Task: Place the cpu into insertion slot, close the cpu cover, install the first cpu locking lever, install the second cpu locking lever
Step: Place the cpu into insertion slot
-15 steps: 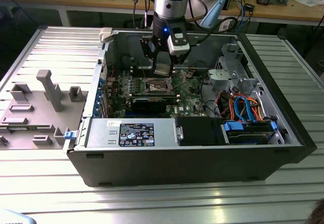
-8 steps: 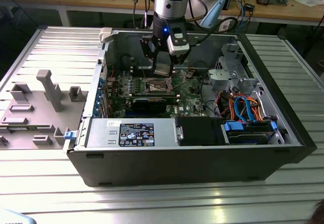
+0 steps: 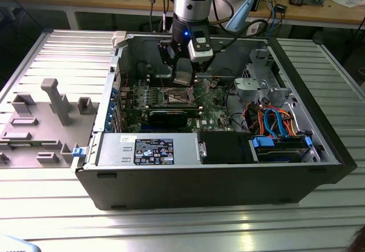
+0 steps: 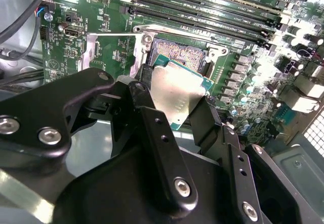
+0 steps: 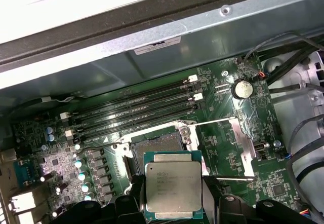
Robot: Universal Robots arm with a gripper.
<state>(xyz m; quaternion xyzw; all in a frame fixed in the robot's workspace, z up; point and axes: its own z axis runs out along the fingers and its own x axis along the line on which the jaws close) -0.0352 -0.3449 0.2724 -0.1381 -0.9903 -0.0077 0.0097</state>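
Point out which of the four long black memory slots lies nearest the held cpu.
The memory slot bordering the insertion slot, closest to the held cpu; the other three lie beyond it, toward the case wall.

Light is glaring off the cpu in the second wrist view; the computer case interior is lying shadowed.

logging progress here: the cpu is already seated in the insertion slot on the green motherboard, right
No. The cpu is not seated: the gripper holds it between its fingers, off the insertion slot, whose dark centre lies bare on the green motherboard. The first wrist view shows this.
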